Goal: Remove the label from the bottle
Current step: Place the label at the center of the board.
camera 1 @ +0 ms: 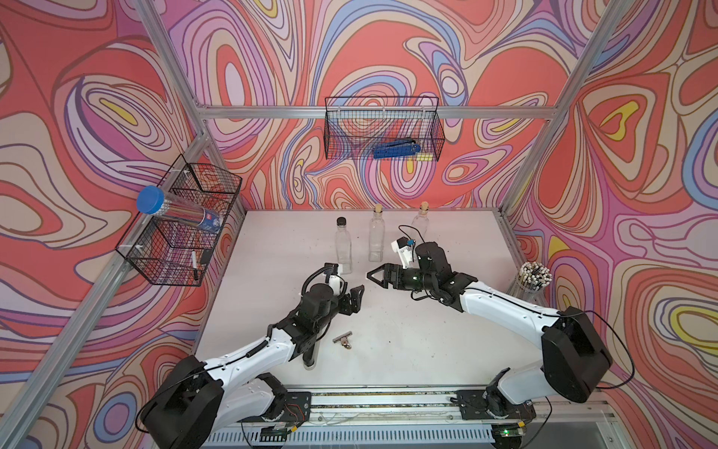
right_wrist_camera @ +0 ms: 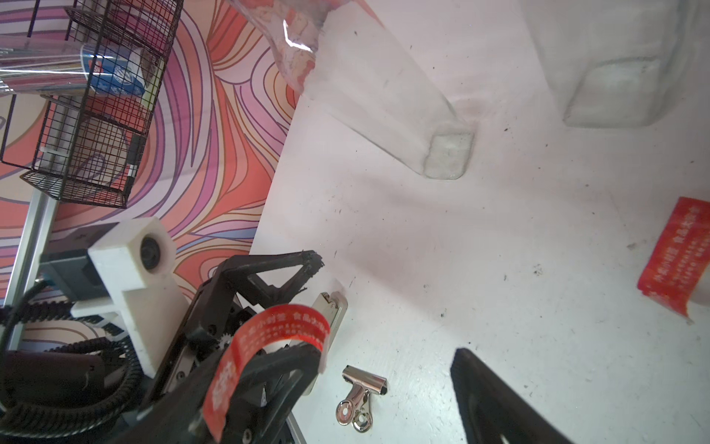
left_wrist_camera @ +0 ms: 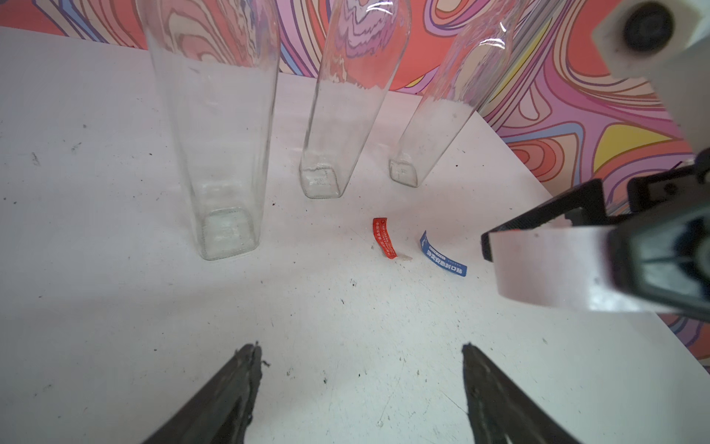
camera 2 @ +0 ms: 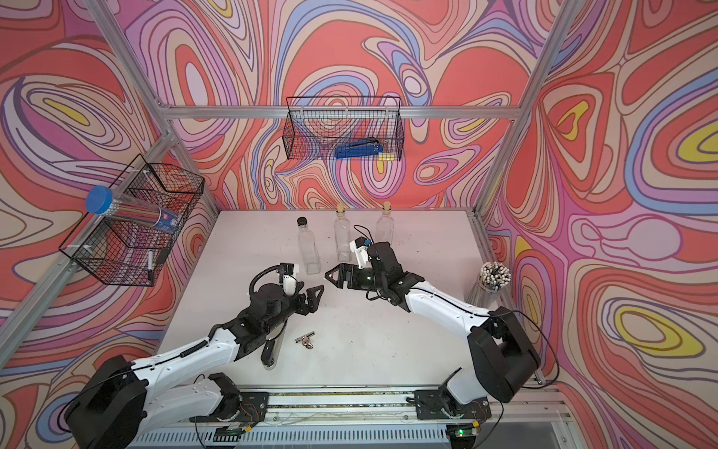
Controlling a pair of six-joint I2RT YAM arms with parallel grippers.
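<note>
I am looking at a white table (camera 1: pixel 408 334), scuffed and flecked with dark specks; swirl-patterned walls (camera 1: pixel 621 155) on an aluminium frame (camera 1: pixel 369 112) box it in on three sides.

Three clear glass bottles stand upright in a row toward the back: a black-cap bottle (camera 1: pixel 344 248), a middle bottle (camera 1: pixel 376 237) and an end bottle (camera 1: pixel 421 223), the last two corked.

The left gripper (camera 1: pixel 356 298) hovers near the black-cap bottle with its jaws wide and nothing between them; the right gripper (camera 1: pixel 372 275) faces it across a small gap, jaws wide as well. A red strip (right_wrist_camera: pixel 269 338) clings curled over one of its fingers, stuck there rather than pinched.

A red label (left_wrist_camera: pixel 384 238) and a blue label (left_wrist_camera: pixel 442 255) lie loose on the table in front of the corked bottles; they are near each other but not touching.

A clip (camera 1: pixel 342 340) lies nearer the front, beside the left arm. A back basket (camera 1: pixel 338 128) on the rear wall holds a blue tool (camera 1: pixel 396 148); a side basket (camera 1: pixel 167 268) on the left wall holds a tube (camera 1: pixel 175 210) with a blue lid; a cup (camera 1: pixel 534 278) of sticks stands at the table's right edge.
</note>
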